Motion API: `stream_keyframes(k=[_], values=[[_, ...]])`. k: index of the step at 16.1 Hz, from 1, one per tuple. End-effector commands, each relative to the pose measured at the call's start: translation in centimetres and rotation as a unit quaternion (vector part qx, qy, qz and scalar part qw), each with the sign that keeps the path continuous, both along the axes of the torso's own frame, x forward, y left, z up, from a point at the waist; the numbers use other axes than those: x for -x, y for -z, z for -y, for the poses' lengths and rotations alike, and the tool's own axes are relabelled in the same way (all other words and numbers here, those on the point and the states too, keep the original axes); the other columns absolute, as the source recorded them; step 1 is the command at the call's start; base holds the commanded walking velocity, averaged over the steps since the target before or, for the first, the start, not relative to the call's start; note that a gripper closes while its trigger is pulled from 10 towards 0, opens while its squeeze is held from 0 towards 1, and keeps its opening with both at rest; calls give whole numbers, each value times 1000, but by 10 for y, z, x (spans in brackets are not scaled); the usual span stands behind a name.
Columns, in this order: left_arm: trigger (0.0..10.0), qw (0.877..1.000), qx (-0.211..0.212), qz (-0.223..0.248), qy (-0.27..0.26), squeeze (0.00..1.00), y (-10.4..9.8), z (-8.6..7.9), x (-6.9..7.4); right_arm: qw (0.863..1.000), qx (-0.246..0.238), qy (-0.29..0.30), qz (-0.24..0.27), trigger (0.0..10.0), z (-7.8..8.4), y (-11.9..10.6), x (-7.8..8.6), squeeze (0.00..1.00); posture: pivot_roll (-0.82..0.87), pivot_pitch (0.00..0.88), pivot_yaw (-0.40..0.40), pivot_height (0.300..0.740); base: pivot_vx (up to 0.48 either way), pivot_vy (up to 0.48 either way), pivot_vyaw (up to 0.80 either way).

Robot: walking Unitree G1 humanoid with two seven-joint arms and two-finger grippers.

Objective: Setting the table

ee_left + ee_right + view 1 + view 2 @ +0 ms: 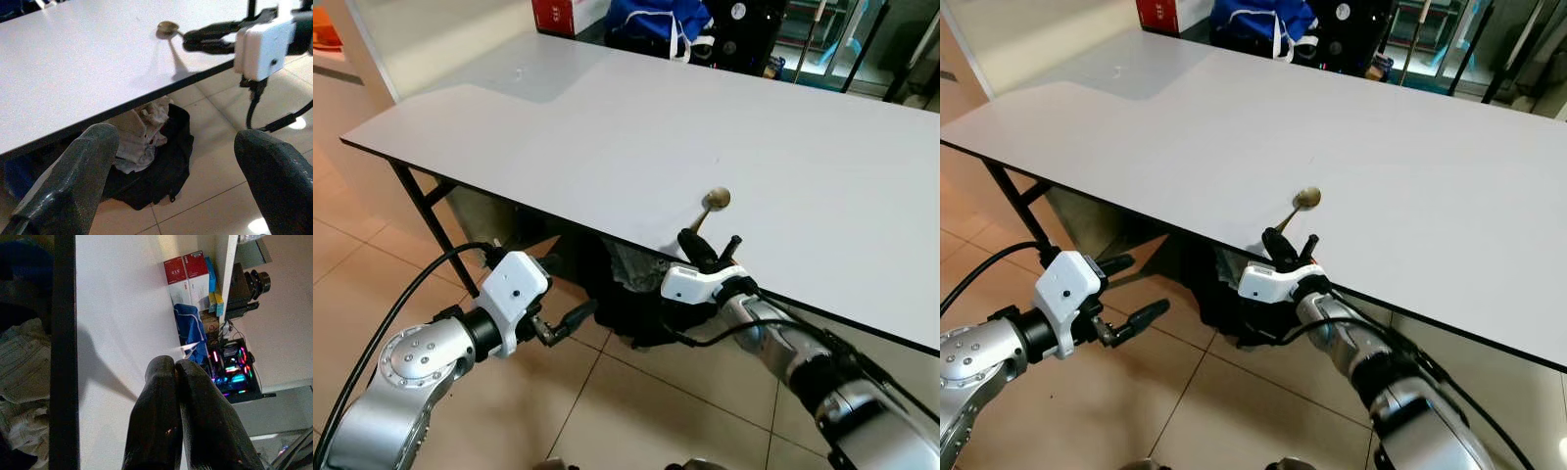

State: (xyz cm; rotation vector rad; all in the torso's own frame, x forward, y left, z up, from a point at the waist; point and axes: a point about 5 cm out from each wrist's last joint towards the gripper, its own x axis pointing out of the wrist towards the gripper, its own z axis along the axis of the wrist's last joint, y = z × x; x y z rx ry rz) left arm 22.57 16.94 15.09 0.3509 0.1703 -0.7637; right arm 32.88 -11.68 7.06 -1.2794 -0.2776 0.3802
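The left gripper (566, 321) is held just in front of the table's near edge, out over the tiled floor (636, 411), with its two black fingers (73, 186) spread wide apart and nothing between them. From its wrist camera the top and front of the table edge, a black bag (161, 166) on the floor and crumpled pale paper or cloth (142, 132) resting on that bag can be made out.

The white table (607, 127) stretches across the scene on black legs (426, 220). Toward its far edge stand a red box (553, 15) and, just beside it, a blue bag (656, 20) with white straps.

Near the table's front edge, toward the middle, the right gripper (697, 238) reaches up over the edge with its fingers pressed together on the handle of a spoon (713, 204). The spoon's long axis runs roughly from the near edge toward the far side, leaning slightly to the right; the handle end sits in the fingers and the brass-coloured bowl points away from the robot. The bowl lies close to the tabletop; whether it touches cannot be told. In the right wrist view the closed fingertips (171, 396) hide most of the spoon.
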Motion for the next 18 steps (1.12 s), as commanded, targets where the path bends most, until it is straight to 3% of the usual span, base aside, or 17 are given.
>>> stream_keyframes(k=[1,5,9,16,17,18], values=[[10000,1000,-5,-2,7,0,-2,0,2,1000,1,-3,8,10000,1,-5,-4,0,53,71,2,740,0,0,0],[10000,1000,-6,-9,8,0,-2,-1,5,1000,20,-6,11,10000,18,-9,-10,0,57,73,-7,740,0,0,0],[10000,1000,-3,-14,11,0,-2,0,6,1000,6,-2,-18,10000,30,-5,-8,0,53,77,-6,740,0,0,0],[10000,1000,0,-15,16,0,-3,1,6,999,-11,3,-46,10000,35,0,-6,0,60,73,-5,740,0,0,0],[10000,1000,0,-15,16,0,-3,1,6,999,-11,5,-46,10000,36,-1,-7,271,62,71,-7,740,0,0,0],[10000,1000,0,-15,16,0,-3,1,6,999,-10,6,-46,10000,36,-1,-7,271,62,70,-7,740,0,0,0]])
